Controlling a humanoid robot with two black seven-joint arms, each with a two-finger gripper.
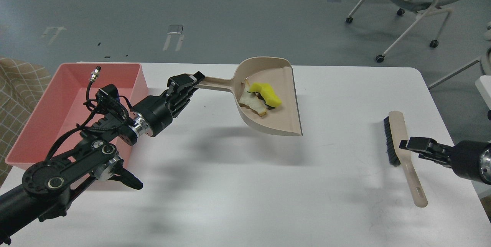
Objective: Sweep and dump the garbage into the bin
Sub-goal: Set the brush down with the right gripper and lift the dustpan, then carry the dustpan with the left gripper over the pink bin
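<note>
With the left hand [188, 81] pinching the dustpan [268, 97] handle, garbage [262, 97] aboard (right hand [407, 145] beside the brush [399, 151], grip unclear), keep it level until over the bin [42, 124], then tip.

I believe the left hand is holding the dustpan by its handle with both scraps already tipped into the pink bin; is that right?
Not quite. The head view shows the left hand holding the dustpan by its handle, but the yellow scrap and the beige scrap lie in the dustpan, not in the pink bin.
</note>
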